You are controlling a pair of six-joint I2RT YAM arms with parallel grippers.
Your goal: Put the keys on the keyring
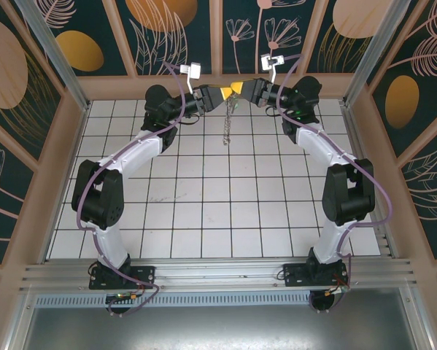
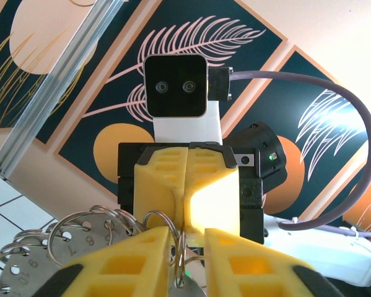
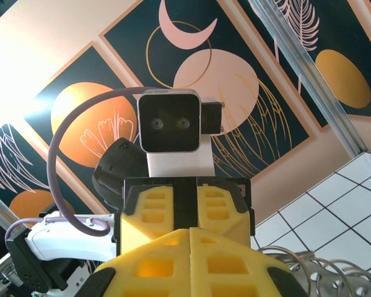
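High above the white tiled table (image 1: 203,211), the grey metal keyring with its bumpy, chain-like rim (image 1: 228,122) dangles below two meeting yellow-fingered grippers. The right gripper (image 1: 241,88) is pressed shut. The left gripper (image 2: 186,241) flanks part of it, though I cannot tell whether it grips.

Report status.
Left gripper slightly open around keyring. Right gripper shut. It dangles where both tips meet. Nothing in the way.
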